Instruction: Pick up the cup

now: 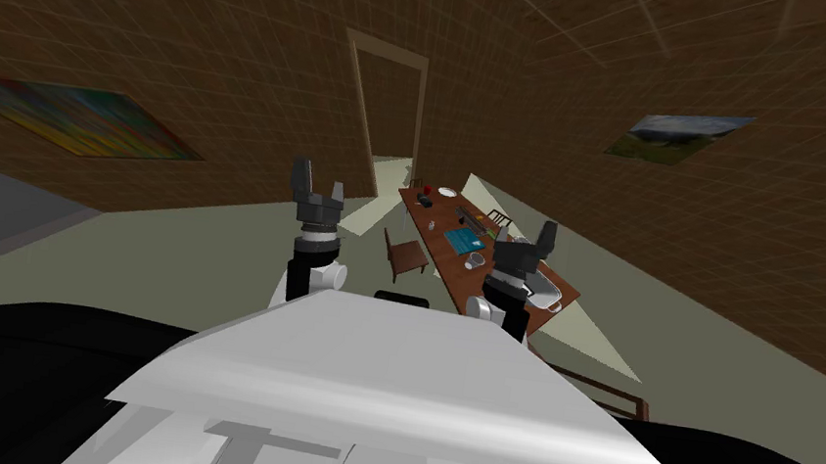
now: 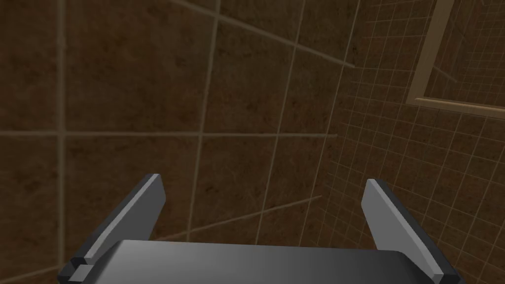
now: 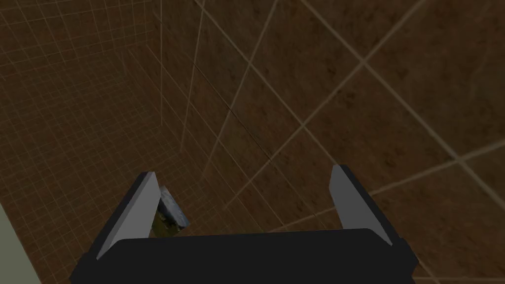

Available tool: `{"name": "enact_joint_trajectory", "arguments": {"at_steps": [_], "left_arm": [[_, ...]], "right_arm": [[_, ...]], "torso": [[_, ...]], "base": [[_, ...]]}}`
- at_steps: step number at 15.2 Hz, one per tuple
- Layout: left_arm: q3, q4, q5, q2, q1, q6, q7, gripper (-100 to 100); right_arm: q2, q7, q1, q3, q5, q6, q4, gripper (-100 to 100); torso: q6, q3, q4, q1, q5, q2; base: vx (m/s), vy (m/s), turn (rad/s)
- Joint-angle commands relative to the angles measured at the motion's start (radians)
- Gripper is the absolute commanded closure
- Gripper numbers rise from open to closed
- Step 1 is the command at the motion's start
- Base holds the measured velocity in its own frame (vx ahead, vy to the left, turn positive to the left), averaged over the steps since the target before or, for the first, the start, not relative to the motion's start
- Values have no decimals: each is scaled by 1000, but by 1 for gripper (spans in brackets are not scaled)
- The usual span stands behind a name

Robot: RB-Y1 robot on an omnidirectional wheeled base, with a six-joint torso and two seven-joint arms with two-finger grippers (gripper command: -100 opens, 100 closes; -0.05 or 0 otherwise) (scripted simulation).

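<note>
Standing well apart from the long brown desk, seen right of centre in the head view and running away toward a doorway. Gripping nothing with either arm: left end effector raised at centre-left with fingers spread wide, right end effector raised at centre-right, likewise spread, overlapping the desk in the picture but seemingly far short of it. Likely target: a small pale cup on the near half of the desk, just below a blue mat in the frame and up-left of a grey pot; too small to tell the handle side. Judging by this, closing in rather than grasping yet. Best done by driving the base nearer first, steering along the desk's long side clear of the chair, and stopping with the cup within the right arm's reach. Worth tipping the right end effector downward early, to bring the cup into the wrist view. Keep the fingers spread until straddling the cup's sides, come in level, avoid nudging the pot, squeeze gently, then lift straight up.
</note>
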Motion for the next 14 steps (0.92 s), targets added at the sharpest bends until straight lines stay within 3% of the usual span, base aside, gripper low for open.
{"name": "enact_joint_trajectory", "arguments": {"at_steps": [1, 9, 14], "left_arm": [[0, 0, 0, 0, 0, 0, 0, 0], [0, 0, 0, 0, 0, 0, 0, 0], [0, 0, 0, 0, 0, 0, 0, 0]], "right_arm": [[-42, 4, 6, -2, 5, 2, 9, -100], [-186, 25, 41, -15, 35, 13, 60, -100], [-300, 52, 82, -29, 72, 25, 121, -100]], "torso": [[0, 0, 0, 0, 0, 0], [0, 0, 0, 2, 0, 0], [0, -1, 0, 0, 0, -1]], "base": [[-14, 26, 24], [-9, 39, 28], [17, 15, 45]]}}
